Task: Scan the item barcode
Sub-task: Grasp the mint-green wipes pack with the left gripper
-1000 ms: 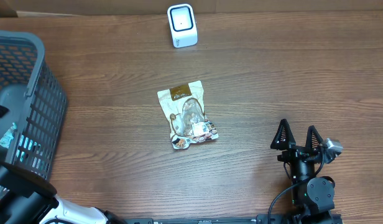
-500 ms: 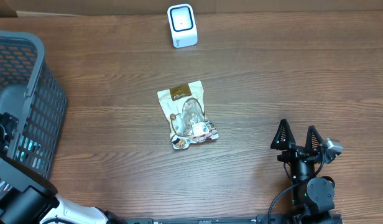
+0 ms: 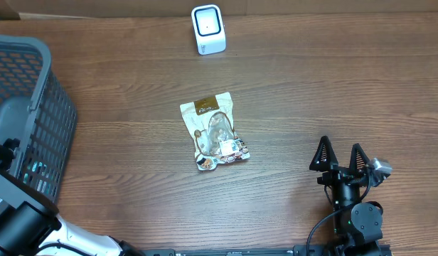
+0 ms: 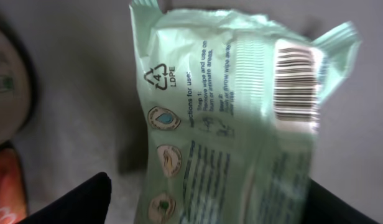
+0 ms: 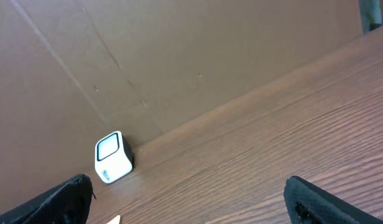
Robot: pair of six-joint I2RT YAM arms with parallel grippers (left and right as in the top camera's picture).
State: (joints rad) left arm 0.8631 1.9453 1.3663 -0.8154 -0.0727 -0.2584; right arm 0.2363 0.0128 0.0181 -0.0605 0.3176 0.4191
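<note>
A pale green wipes pack (image 4: 229,124) fills the left wrist view, its barcode (image 4: 297,84) facing the camera at the upper right. It lies over the grey floor of the basket (image 3: 41,107). My left gripper (image 4: 207,186) straddles the pack, open: the left finger (image 4: 79,202) stands apart from the pack's edge and the right finger (image 4: 344,208) is at its other edge. The white scanner (image 3: 208,28) stands at the table's far edge, also seen as the scanner (image 5: 112,157). My right gripper (image 3: 340,155) rests open and empty at the near right.
A brown and white snack pouch (image 3: 213,131) lies flat mid-table. Other packets show at the left edge of the left wrist view, an orange one (image 4: 4,186) among them. The left arm (image 3: 20,220) reaches into the basket. A cardboard wall (image 5: 179,56) backs the table.
The left arm has shifted inside the basket, its dark wrist showing at a different spot. The pouch, scanner and right arm have not moved.
</note>
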